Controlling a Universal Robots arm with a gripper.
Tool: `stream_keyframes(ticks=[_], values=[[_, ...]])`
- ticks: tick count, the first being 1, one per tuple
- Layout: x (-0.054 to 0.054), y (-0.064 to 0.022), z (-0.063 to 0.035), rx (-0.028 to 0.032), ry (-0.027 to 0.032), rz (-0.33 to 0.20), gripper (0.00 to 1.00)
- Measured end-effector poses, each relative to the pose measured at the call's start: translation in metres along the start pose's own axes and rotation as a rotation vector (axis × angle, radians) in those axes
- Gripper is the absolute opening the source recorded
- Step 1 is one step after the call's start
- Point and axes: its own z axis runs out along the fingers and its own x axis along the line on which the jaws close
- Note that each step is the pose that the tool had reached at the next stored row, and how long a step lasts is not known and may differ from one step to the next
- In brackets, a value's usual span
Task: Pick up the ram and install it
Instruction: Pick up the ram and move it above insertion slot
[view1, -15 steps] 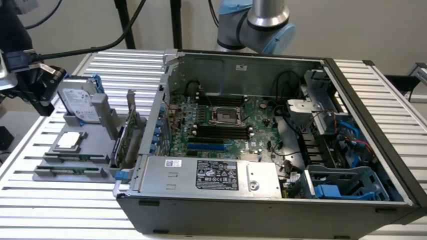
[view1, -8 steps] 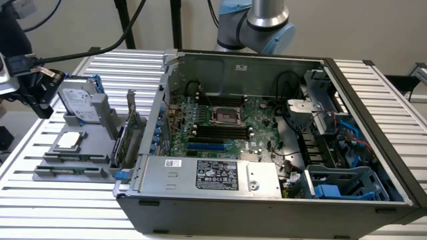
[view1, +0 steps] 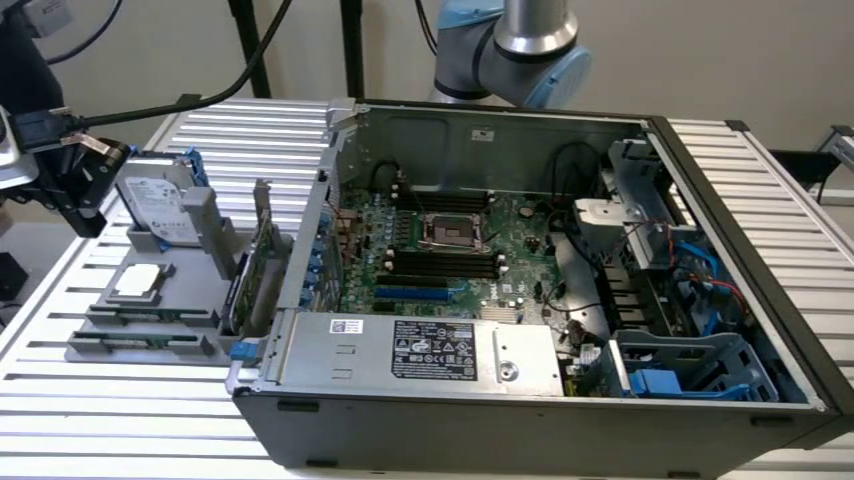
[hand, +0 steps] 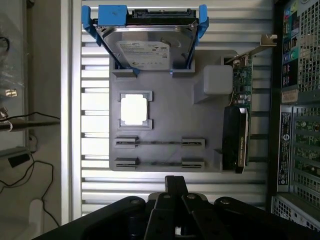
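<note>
**Empty gripper (hand: 175, 180) hovering above the ram (hand: 160, 163)**

Its fingers are pressed together, with nothing pinched. The ram is stood on edge between clips of the gray fixture (hand: 170, 115), below and just ahead of the fingertips, untouched. It is probably kept upright so its top edge can be gripped.

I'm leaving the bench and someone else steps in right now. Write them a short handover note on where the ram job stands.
Gripper: shut, holding nothing, hovering by the edge of the gray tray, outside the computer case.
Ram: on edge on the tray, with a second stick parallel beside it. The gripper touches neither.
Done: nothing that shows. The black memory slots on the motherboard look empty.
Left: the whole job, both picking up the ram and installing it.
</note>
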Motion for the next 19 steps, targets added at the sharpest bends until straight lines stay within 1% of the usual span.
stream_keyframes(ticks=[5,7,19], values=[[0.0000,0.0000,0.0000,0.0000,0.0000,0.000,0.11],[0.0000,0.0000,0.0000,0.0003,0.0007,-0.013,0.11],[0.0000,0.0000,0.0000,0.0035,0.0101,-0.229,0.11]])
